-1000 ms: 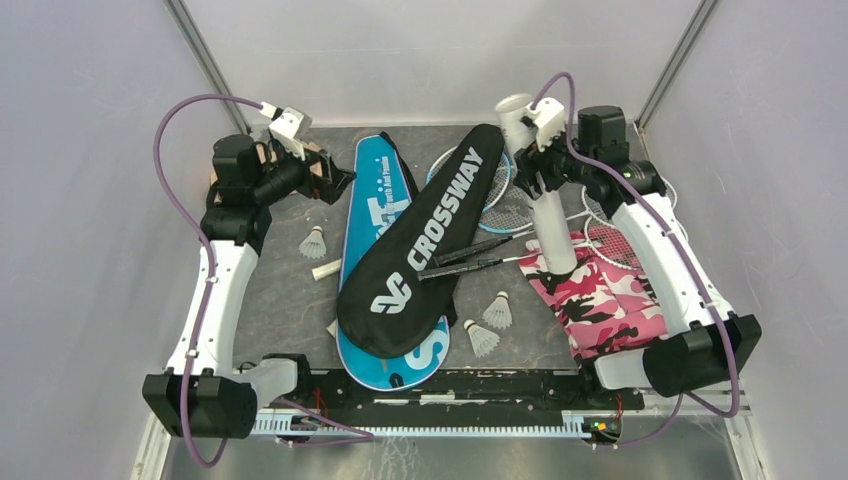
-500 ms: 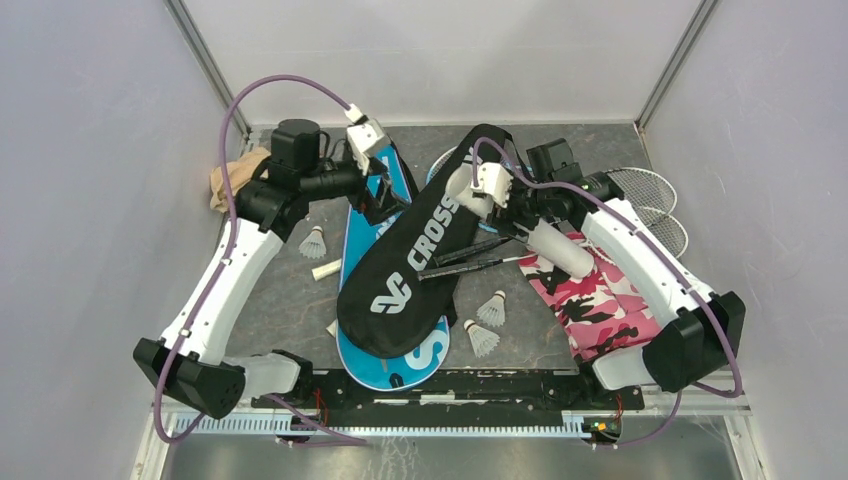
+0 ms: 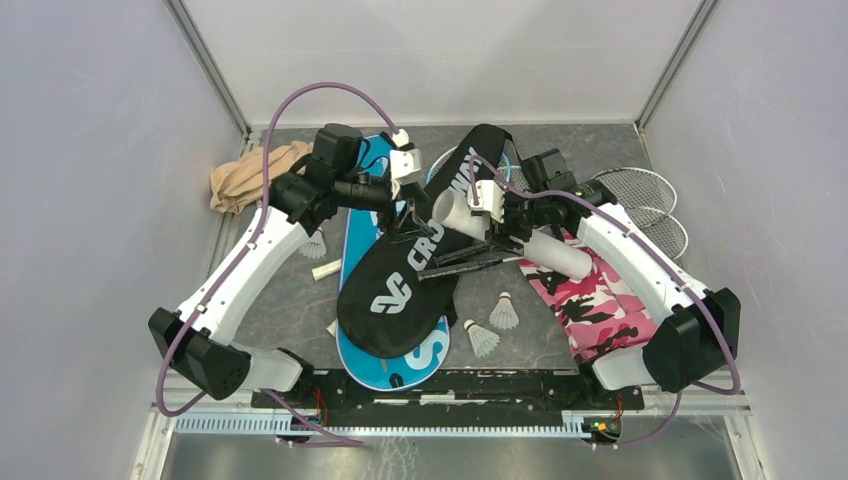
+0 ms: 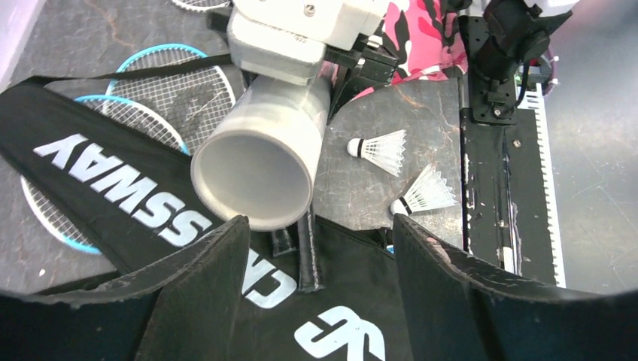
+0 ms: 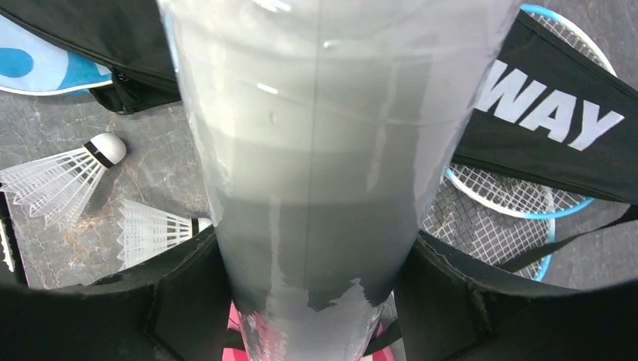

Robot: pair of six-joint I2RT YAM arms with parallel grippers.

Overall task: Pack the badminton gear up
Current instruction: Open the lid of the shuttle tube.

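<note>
My right gripper (image 3: 503, 228) is shut on the long white tube (image 3: 520, 240) and holds it tilted. The tube's open mouth (image 4: 252, 177) points left toward my left gripper (image 3: 408, 222). That gripper is open and empty, high over the black CROSSWAY cover (image 3: 400, 285), its fingers (image 4: 203, 263) above the black racket handles (image 4: 308, 256). The blue SPORT cover (image 3: 395, 368) lies under the black one. Two shuttlecocks (image 3: 505, 312) (image 3: 480, 338) lie near the front; a third (image 3: 313, 245) lies by the left arm. Blue-framed rackets (image 4: 162, 98) lie under the black cover. Silver rackets (image 3: 650, 200) lie at the back right.
A pink camouflage cloth (image 3: 600, 300) lies under the right arm. A tan cloth bundle (image 3: 240, 180) sits at the back left. Two small white pieces (image 3: 326, 270) (image 3: 332, 328) lie left of the covers. Metal frame posts and walls enclose the table.
My left arm swung right from the back left corner to over the black cover. My right arm tipped the tube from upright to slanted, mouth toward the left gripper.
</note>
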